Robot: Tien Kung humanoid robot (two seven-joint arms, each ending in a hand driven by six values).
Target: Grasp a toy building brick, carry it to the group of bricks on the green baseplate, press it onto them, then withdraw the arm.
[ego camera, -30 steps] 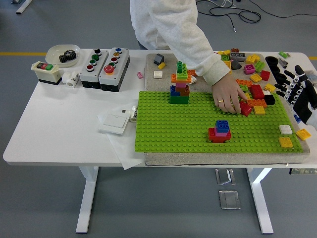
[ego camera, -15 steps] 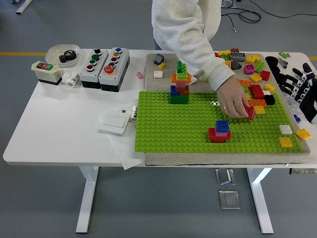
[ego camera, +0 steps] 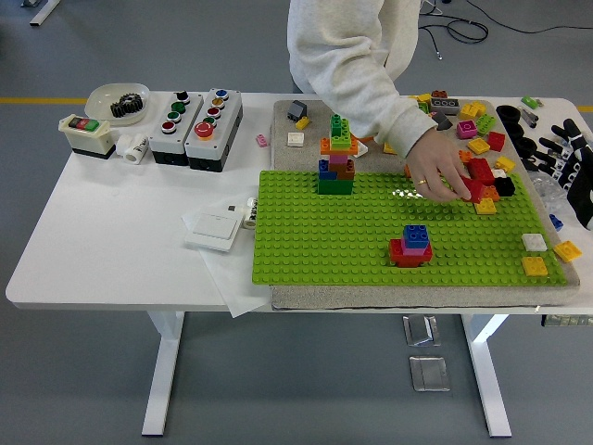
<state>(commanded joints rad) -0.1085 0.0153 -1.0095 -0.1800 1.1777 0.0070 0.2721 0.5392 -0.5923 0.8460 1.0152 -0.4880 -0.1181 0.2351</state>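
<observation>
A green baseplate [ego camera: 352, 243] lies on a grey mat. On it stands a tall stack of bricks [ego camera: 337, 158] at the back left and a small red-and-blue group [ego camera: 410, 247] near the middle. Loose bricks [ego camera: 482, 176] lie at the plate's right back. A person's hand [ego camera: 443, 176] reaches over from the far side and rests on a red brick [ego camera: 475, 193] there. My right hand [ego camera: 565, 158] hovers at the right edge, fingers spread, holding nothing. The left arm is out of sight.
Two button boxes [ego camera: 196, 118], a switch box [ego camera: 86, 134] and a white bowl with a gear [ego camera: 118, 100] stand at the back left. A white wall switch [ego camera: 215, 225] lies left of the plate. Yellow and white bricks [ego camera: 535, 252] sit on the plate's right edge.
The person's hand has shifted the red brick back and right, toward the loose pile. My right hand has drawn further to the right edge.
</observation>
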